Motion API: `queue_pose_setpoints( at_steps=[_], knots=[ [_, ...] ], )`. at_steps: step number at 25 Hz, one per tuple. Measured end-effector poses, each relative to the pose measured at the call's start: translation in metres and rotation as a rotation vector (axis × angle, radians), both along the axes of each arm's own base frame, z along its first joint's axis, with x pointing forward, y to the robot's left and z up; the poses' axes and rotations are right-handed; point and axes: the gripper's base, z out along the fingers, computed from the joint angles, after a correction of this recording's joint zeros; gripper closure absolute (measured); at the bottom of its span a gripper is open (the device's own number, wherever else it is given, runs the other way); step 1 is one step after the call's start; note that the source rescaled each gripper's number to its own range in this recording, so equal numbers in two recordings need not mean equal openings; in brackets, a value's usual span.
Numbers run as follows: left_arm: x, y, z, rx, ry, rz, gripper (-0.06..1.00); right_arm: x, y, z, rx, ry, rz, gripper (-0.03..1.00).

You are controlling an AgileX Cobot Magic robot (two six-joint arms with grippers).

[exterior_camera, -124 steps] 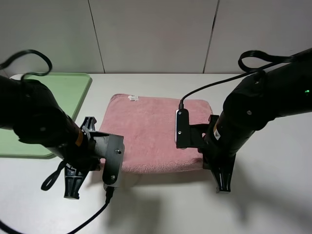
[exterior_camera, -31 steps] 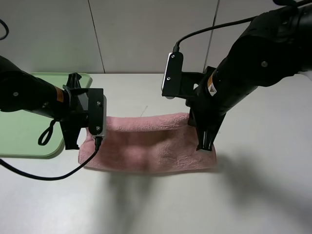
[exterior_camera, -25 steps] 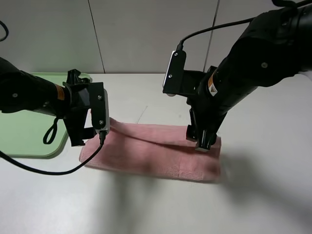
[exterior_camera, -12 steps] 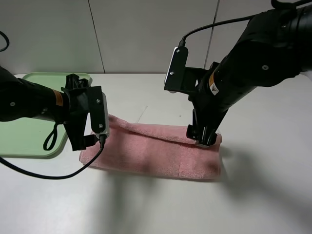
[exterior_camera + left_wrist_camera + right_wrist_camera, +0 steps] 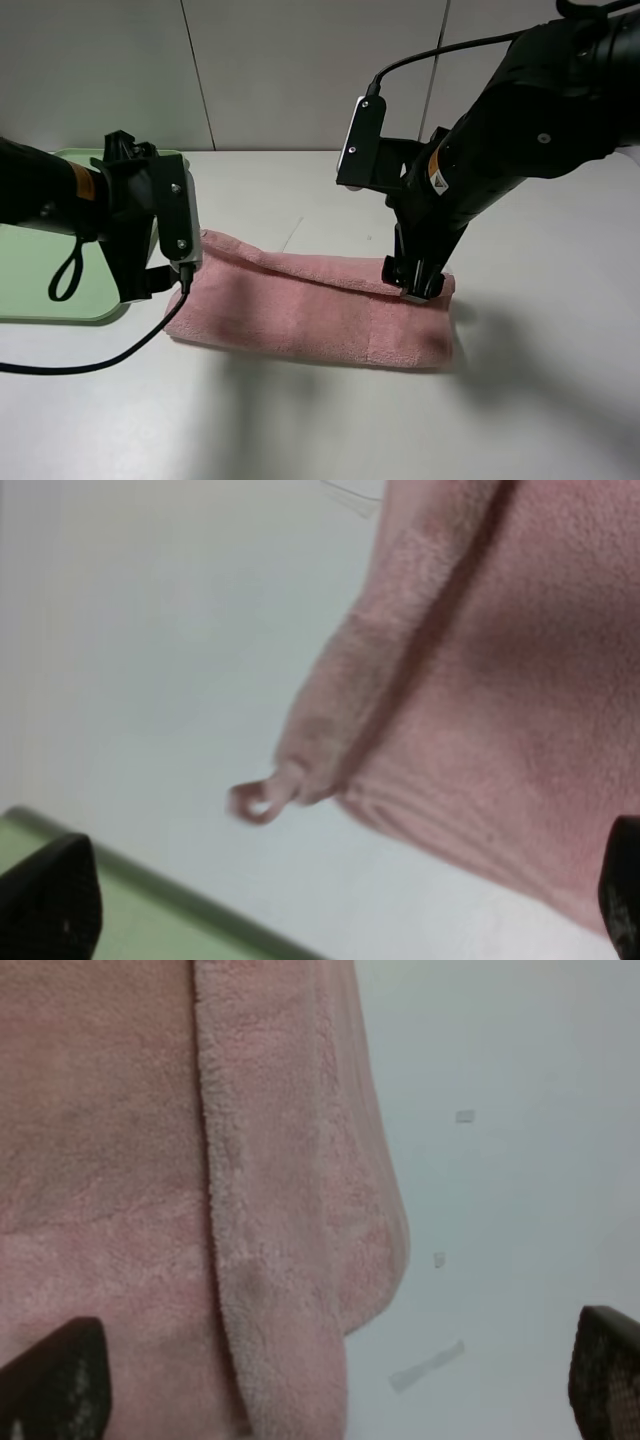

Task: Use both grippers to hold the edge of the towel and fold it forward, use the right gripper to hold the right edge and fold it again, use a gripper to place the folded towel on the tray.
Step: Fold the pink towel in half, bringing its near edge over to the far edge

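Observation:
The pink towel point(image 5: 310, 310) lies folded in half on the white table, a long strip with its doubled edge toward the back. My left gripper point(image 5: 150, 285) is open and empty, just off the towel's left end, between it and the green tray point(image 5: 25, 275). In the left wrist view the towel's left corner point(image 5: 480, 680) and a small loop lie below the open gripper point(image 5: 330, 900). My right gripper point(image 5: 410, 285) is open, low over the towel's back right corner. The right wrist view shows the layered right edge point(image 5: 270, 1210) under the open gripper point(image 5: 330, 1375).
The tray's corner also shows in the left wrist view point(image 5: 150, 920). Bare white table point(image 5: 320, 420) lies in front of the towel and to its right. A grey panelled wall point(image 5: 320, 70) stands behind the table.
The towel has been laid down folded and let go. My left gripper has drawn back to the left, off the towel. My right gripper has stayed over the right corner.

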Motion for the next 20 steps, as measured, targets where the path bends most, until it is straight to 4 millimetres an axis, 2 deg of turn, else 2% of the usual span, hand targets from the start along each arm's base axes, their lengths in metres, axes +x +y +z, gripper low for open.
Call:
queue_pose_setpoints(
  at_steps=[5, 10, 16, 20],
  knots=[
    [-0.021, 0.015, 0.037, -0.052, -0.034, 0.086, -0.05, -0.002, 0.0, -0.001, 0.01, 0.024, -0.019, -0.03],
    [-0.054, 0.038, 0.065, -0.092, 0.002, 0.232, -0.05, -0.002, 0.001, -0.001, 0.021, 0.033, -0.03, -0.03],
    [-0.106, 0.062, 0.098, -0.283, 0.001, 0.354, -0.05, -0.003, 0.001, -0.001, 0.04, 0.04, -0.068, -0.03],
    [-0.14, 0.076, 0.11, -0.426, 0.012, 0.416, -0.05, -0.004, 0.001, -0.001, 0.053, 0.055, -0.085, -0.03]
  ],
)
